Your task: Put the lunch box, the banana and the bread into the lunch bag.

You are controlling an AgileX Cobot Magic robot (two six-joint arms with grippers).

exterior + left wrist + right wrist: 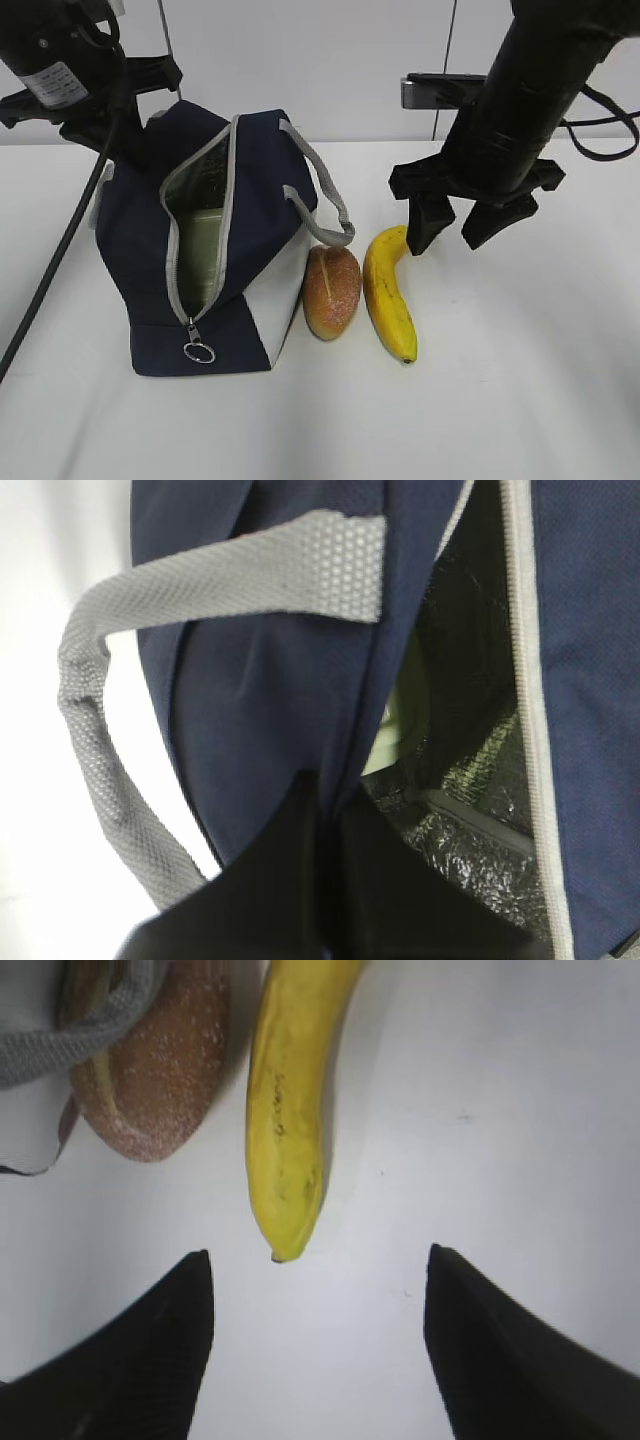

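Observation:
The navy lunch bag stands open on the left of the white table. The green-lidded lunch box sits inside it and shows in the left wrist view too. My left gripper is shut on the bag's far rim beside the zipper. The bread lies against the bag's white side, with the banana just right of it. My right gripper is open and empty above the banana's far end; in its wrist view the banana tip lies between the fingertips.
The bag's grey handle arches over the bread. A metal ring pull hangs at the bag's near end. A cable runs down the left side. A grey handle loops past the left gripper.

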